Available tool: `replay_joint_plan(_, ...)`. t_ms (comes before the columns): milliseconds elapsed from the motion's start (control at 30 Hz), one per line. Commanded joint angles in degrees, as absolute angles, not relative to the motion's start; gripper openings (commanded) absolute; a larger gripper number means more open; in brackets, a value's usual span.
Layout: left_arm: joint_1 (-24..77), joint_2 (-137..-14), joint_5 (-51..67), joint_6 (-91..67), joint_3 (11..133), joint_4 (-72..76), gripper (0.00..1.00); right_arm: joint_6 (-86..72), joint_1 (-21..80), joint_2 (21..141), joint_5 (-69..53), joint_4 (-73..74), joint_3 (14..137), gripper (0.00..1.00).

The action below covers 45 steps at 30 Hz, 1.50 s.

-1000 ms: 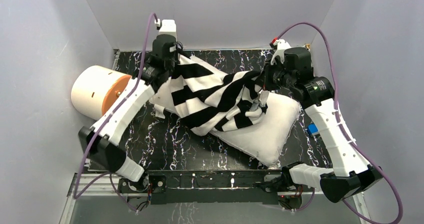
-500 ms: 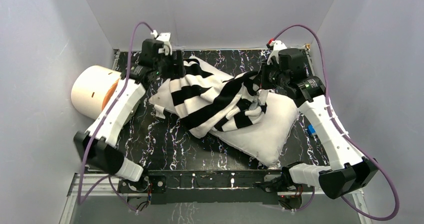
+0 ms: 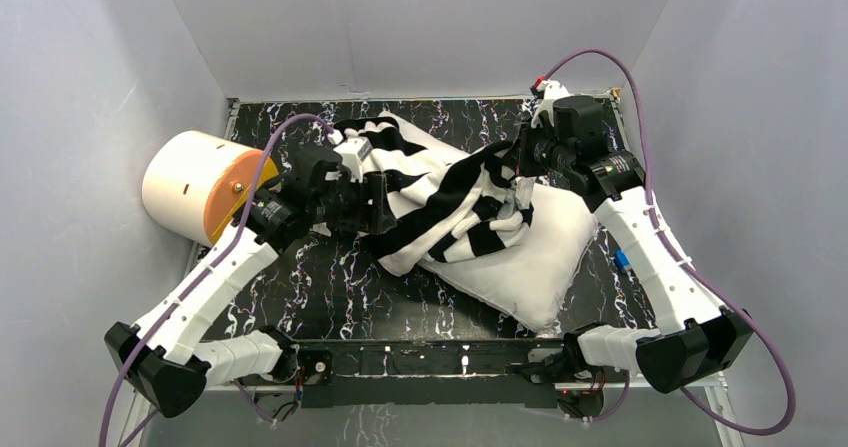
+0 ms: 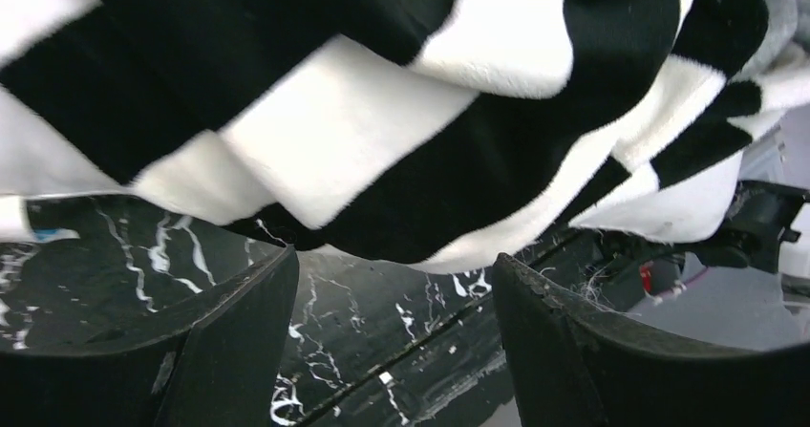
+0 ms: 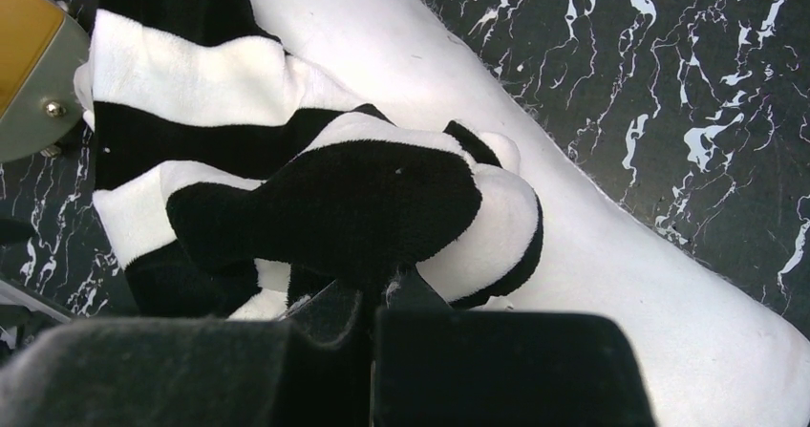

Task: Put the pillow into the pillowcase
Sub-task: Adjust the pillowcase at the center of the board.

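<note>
The white pillow [image 3: 530,257] lies slantwise across the black marbled table [image 3: 330,287], its right half bare. The black-and-white striped pillowcase [image 3: 450,192] is bunched over its left and back part. My left gripper [image 3: 376,211] is open at the pillowcase's near left edge. In the left wrist view its fingers [image 4: 239,331] are wide apart with only tabletop between them, and the striped pillowcase [image 4: 334,131] hangs just above. My right gripper [image 3: 515,162] is shut on a fold of the pillowcase [image 5: 325,198] above the pillow [image 5: 611,245], jaws [image 5: 377,288] pinching the fabric.
A cream cylinder with an orange face [image 3: 195,182] lies at the table's left edge, close to the left forearm. A small blue object [image 3: 622,259] sits by the right arm. Grey walls enclose the table on three sides.
The left gripper let go of the pillowcase's back left corner, opened, and swung forward and down to the near left edge. That corner settled lower. The right gripper kept its hold.
</note>
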<state>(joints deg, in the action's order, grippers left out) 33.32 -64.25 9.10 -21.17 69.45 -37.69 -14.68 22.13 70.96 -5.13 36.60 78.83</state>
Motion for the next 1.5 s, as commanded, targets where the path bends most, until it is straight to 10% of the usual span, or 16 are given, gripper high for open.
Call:
replay_joint_plan(0, 36.3, -64.2, 10.9, -25.8, 66.3, -37.0, 0.72, -15.4, 21.9, 69.1, -6.1, 33.0, 78.4, 0.0)
replay_joint_plan(433, 37.0, -67.3, 2.5, -29.5, 57.8, -25.9, 0.68, -15.2, 21.9, 67.4, -7.5, 32.6, 77.6, 0.0)
replay_joint_plan(700, 37.0, -66.4, 0.8, -29.5, 60.0, -22.2, 0.0, -15.3, 21.9, 67.1, -9.2, 31.8, 76.6, 0.0)
replay_joint_plan(1067, 36.9, -69.7, -20.2, -19.3, 81.1, -21.3, 0.0, -16.0, 21.9, 67.3, -14.0, 30.0, 73.6, 0.0)
replay_joint_plan(1467, 28.9, -91.3, -30.5, -4.0, 93.6, 18.5, 0.0, -20.3, 21.9, 69.7, -13.5, 21.3, 74.5, 0.0)
